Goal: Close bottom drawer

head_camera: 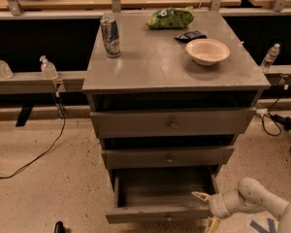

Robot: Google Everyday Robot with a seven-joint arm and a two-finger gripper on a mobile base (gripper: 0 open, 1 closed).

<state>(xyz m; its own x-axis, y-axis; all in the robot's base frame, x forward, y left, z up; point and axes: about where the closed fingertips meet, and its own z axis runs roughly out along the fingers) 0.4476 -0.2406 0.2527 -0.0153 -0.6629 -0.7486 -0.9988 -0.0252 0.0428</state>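
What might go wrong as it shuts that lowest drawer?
The pincer sits at the right end of the open bottom drawer, well off-centre, so a push there may skew and jam it. One fingertip reaches over the drawer's inside and may get pinched under the middle drawer.

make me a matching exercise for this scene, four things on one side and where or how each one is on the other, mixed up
Things:
1. bottom drawer
2. drink can
3. bowl
4. tool

Places or states:
a. right side of the cabinet top
b. pulled out, inside showing
c. upright at the left rear of the cabinet top
d. open, at the right front corner of the bottom drawer

Pairs: 1-b, 2-c, 3-a, 4-d
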